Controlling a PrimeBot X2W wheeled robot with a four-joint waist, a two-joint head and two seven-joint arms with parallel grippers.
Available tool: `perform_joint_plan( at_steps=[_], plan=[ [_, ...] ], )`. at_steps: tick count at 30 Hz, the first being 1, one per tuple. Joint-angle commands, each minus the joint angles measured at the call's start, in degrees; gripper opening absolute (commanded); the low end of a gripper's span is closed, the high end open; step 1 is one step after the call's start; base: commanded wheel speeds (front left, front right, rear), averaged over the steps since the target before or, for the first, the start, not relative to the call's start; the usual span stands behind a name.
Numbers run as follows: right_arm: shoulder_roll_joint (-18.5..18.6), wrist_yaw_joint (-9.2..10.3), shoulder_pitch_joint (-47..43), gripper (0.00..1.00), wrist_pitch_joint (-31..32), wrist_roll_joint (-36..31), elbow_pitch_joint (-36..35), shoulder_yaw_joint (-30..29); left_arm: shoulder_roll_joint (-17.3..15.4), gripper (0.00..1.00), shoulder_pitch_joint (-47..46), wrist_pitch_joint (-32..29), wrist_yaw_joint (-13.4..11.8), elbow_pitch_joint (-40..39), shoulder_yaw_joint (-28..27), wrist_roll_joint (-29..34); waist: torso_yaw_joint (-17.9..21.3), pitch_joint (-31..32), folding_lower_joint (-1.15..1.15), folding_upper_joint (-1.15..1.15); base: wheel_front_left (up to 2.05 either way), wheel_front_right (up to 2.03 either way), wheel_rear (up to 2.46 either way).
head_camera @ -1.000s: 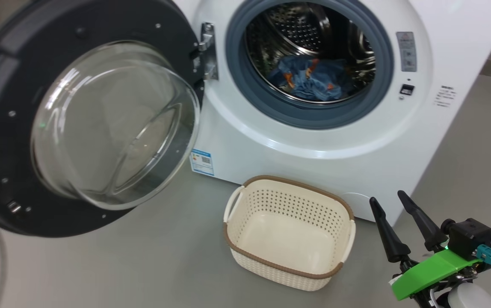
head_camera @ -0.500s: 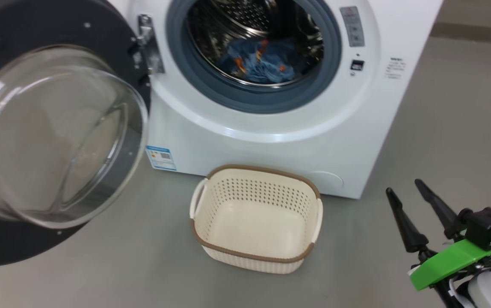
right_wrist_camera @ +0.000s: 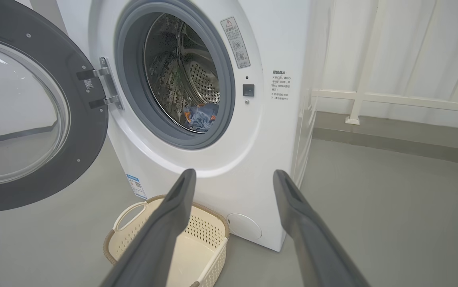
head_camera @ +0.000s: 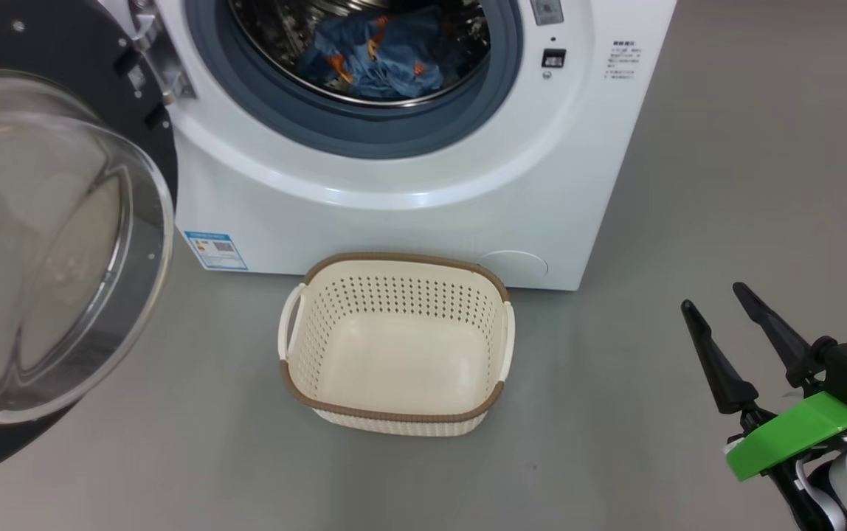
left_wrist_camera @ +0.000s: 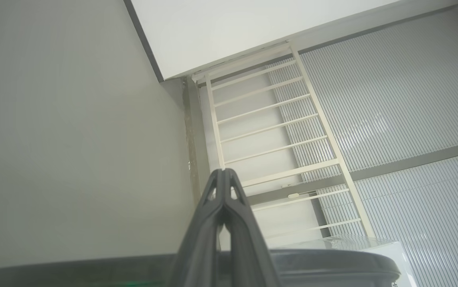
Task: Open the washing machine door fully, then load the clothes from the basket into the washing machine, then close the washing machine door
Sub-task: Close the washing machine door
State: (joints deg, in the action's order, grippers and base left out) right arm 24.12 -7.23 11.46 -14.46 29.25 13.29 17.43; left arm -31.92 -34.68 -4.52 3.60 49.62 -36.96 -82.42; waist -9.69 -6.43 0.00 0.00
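The white washing machine [head_camera: 409, 214] [right_wrist_camera: 277, 167] stands ahead with its door [head_camera: 40, 243] [right_wrist_camera: 17, 115] swung wide open to the left, glass bowl bulging toward me. Light blue printed clothes [head_camera: 383, 51] [right_wrist_camera: 200, 116] lie inside the steel drum. The cream basket [head_camera: 394, 343] [right_wrist_camera: 133, 239] sits on the floor in front of the machine with nothing in it. My right gripper [head_camera: 711, 295] [right_wrist_camera: 233, 175] hangs open at the lower right, well clear of the basket, holding nothing. My left gripper [left_wrist_camera: 223, 170] is shut, fingertips pressed together on nothing, pointing level at a wall and railing.
Grey floor [head_camera: 726, 184] stretches to the right of the machine. A white railing [right_wrist_camera: 392, 99] runs along the wall behind it. In the left wrist view a dark curved rim [left_wrist_camera: 332, 263] lies along the bottom below a pale ladder-like frame [left_wrist_camera: 273, 131].
The head camera has tilted down and turned, so machine and basket slid up and left in its view, and the door's glass bowl left and down. The right gripper stays open; clothes and basket have not moved.
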Motion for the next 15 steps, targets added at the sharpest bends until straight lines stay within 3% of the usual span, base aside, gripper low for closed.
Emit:
perform_joint_plan(
  at_steps=[1,8,15],
  plan=[
    [1.6,-0.25,1.4,1.00,-0.2,1.2,-1.7,0.4,-4.8,0.00,-1.6,-0.1,0.6,-0.5,-0.8,0.1,0.7,-1.0,0.00,0.00,0.00,0.00,0.00],
    [1.9,-0.25,1.1,1.00,-0.2,1.0,-2.3,-0.3,-6.2,0.00,-2.2,-0.6,0.4,2.4,0.3,1.3,0.4,-2.2,0.00,0.00,0.00,0.00,0.00],
    [1.6,-0.25,1.3,1.00,-0.2,1.0,-2.4,-0.4,-6.3,0.00,-1.3,-7.5,0.9,3.5,3.9,2.3,-0.1,-2.5,0.00,0.00,0.00,0.00,0.00]
  ],
)
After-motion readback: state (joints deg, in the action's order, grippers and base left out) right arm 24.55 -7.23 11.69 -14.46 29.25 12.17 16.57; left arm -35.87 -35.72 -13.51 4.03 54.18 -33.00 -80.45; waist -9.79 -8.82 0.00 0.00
